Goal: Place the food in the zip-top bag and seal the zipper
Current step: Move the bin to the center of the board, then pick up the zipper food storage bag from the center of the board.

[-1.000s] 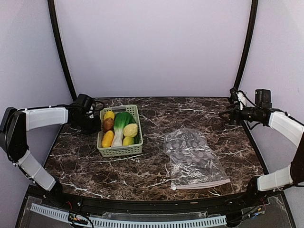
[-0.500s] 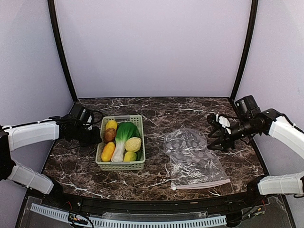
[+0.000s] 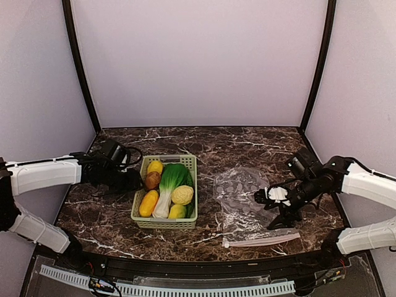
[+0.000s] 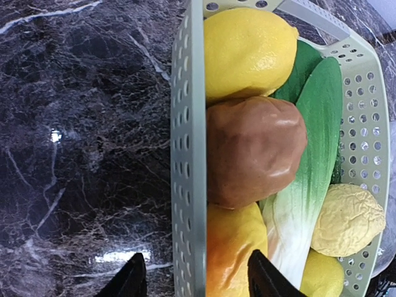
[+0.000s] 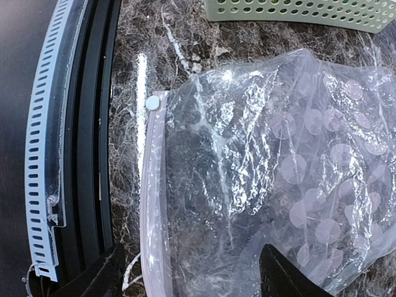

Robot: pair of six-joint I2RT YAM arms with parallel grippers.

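Observation:
The food lies in a pale green basket point(image 3: 195, 185): a lemon point(image 4: 247, 52), a brown potato point(image 4: 253, 158), a bok choy point(image 4: 309, 161), an orange-yellow fruit point(image 4: 232, 253) and a round, bumpy yellow vegetable point(image 4: 346, 219). My left gripper point(image 4: 198, 281) is open and straddles the basket's left wall point(image 4: 189, 185), one finger outside and one over the fruit. The clear zip-top bag point(image 3: 247, 201) lies flat to the right. Its pinkish zipper point(image 5: 151, 204) faces the near edge, with the slider tab point(image 5: 152, 103) at its left end. My right gripper point(image 5: 195, 278) hangs open just over the bag's zipper end.
The table's near edge carries a black rim and a white slotted rail point(image 5: 43, 154), close in front of the zipper. The basket's right side point(image 5: 309, 12) stands a short way from the bag. Dark marble table point(image 3: 204, 148) stretches behind both.
The basket has shifted right and toward the near edge with my left gripper, whose jaws have now opened. My right arm swung in from the far right and down over the bag.

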